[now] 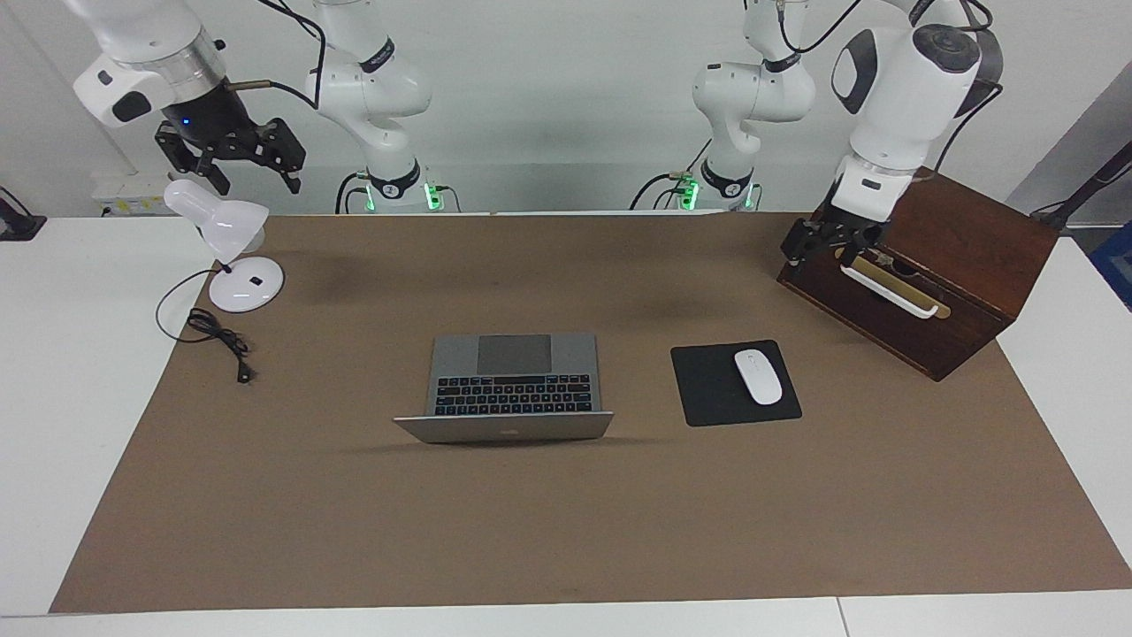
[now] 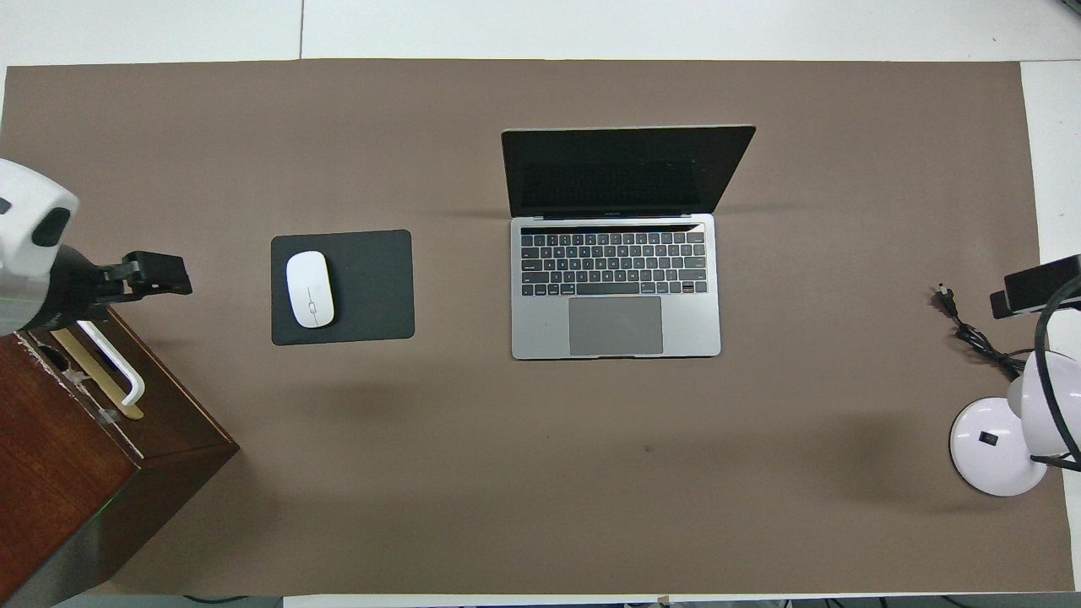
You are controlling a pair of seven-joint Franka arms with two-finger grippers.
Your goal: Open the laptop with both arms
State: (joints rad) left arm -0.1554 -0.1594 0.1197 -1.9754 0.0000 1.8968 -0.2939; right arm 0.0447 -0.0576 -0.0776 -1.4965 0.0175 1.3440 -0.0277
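Note:
The silver-grey laptop (image 1: 513, 385) lies open in the middle of the brown mat. Its lid stands up, with the dark screen (image 2: 625, 173) facing the robots, and the black keyboard and grey trackpad show in the overhead view (image 2: 615, 325). My left gripper (image 1: 822, 250) hangs by the top front edge of a wooden box, well away from the laptop; it also shows in the overhead view (image 2: 156, 274). My right gripper (image 1: 252, 168) is raised above a white desk lamp, open and empty, and only its edge shows in the overhead view (image 2: 1034, 289).
A black mouse pad (image 1: 712, 389) with a white mouse (image 1: 759, 377) lies beside the laptop toward the left arm's end. A dark wooden box (image 1: 955, 265) with a white handle stands at that end. A white desk lamp (image 1: 232, 257) and its black cable (image 1: 221, 341) are at the right arm's end.

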